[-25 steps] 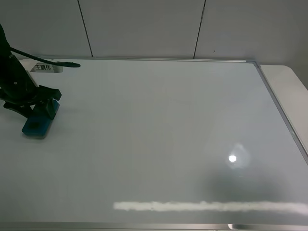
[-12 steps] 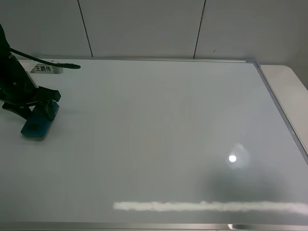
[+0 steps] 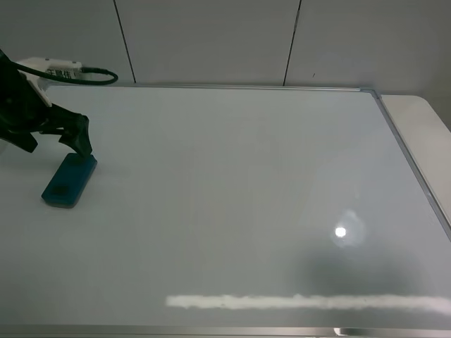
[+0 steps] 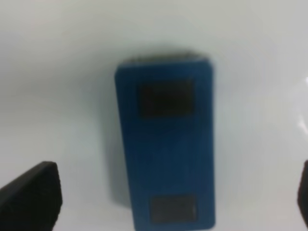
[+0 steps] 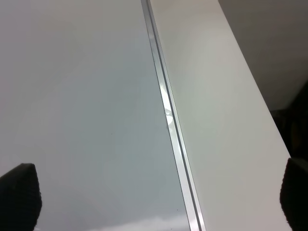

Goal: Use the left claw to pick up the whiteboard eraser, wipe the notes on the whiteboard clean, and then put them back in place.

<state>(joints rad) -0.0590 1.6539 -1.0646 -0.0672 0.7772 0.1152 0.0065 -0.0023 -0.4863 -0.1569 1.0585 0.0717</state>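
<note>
Withdrawing cleanly calls for a straight upward lift, so the fingers [image 4: 33,199] cannot nudge the eraser [image 3: 69,180] out of place. The left claw [image 3: 53,134] stands wide open and holds nothing. The eraser lies flat on the whiteboard [image 3: 232,190] near its left end, free below and between the spread fingers, touching neither. No red notes show.

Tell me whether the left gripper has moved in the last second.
Yes. The left gripper has lifted off the whiteboard eraser, almost straight up.
</note>
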